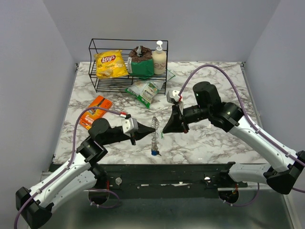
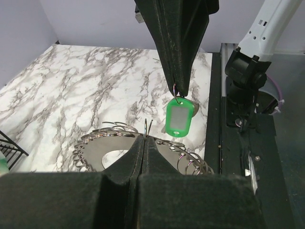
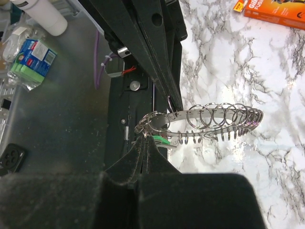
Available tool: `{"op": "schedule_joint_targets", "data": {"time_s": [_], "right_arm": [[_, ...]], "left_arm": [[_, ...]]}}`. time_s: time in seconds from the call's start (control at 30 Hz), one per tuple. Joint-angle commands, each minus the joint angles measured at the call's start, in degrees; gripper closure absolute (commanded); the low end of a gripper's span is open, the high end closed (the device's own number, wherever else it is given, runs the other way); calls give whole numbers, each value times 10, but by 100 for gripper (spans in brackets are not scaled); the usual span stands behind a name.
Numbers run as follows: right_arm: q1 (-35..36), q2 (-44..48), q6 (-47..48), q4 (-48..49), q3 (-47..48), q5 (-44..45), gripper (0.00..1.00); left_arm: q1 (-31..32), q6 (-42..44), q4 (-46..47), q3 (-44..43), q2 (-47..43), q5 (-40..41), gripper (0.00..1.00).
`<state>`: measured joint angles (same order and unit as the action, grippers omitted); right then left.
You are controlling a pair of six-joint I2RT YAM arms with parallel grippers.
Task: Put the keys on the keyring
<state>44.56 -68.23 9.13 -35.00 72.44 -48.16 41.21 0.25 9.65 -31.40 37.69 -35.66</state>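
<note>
Over on the left, your left gripper [image 2: 144, 142] is squeezing fully closed, pinching a single turn of wire partway along the keyring [image 2: 95, 150]. The keyring is stretching out between the two arms over the marble table [image 1: 214, 140], and I can't tell whether it's resting down or hanging clear. That coil is looking light and springy to me, so it's likely going to stretch and twist under any pull. Gripping one turn partway along, as you're doing, is the sensible hold. Moving right, your right gripper [image 2: 177, 88] is clamping shut on the little metal ring of the green key tag [image 2: 179, 117], which is dangling just beside the pinched turn, apparently not threaded yet. That tag is looking tiny, light and slick, so the ring is the place to be holding it. Counting: one keyring, one green tag, one blue key [image 1: 154, 152] sitting at the coil's near end, and I'm seeing no red one
</note>
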Motion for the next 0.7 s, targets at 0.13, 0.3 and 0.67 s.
{"op": "schedule_joint_targets", "data": {"time_s": [0.13, 0.3, 0.67], "right_arm": [[-1, -23, 8, -12, 28, -26, 99], [-1, -31, 6, -10, 30, -26, 99], [0, -34, -6, 8, 22, -18, 99]], "left_arm": [[-3, 0, 25, -24, 11, -22, 100], [-3, -17, 33, -25, 14, -29, 100], [-3, -24, 37, -30, 22, -39, 100]]}}
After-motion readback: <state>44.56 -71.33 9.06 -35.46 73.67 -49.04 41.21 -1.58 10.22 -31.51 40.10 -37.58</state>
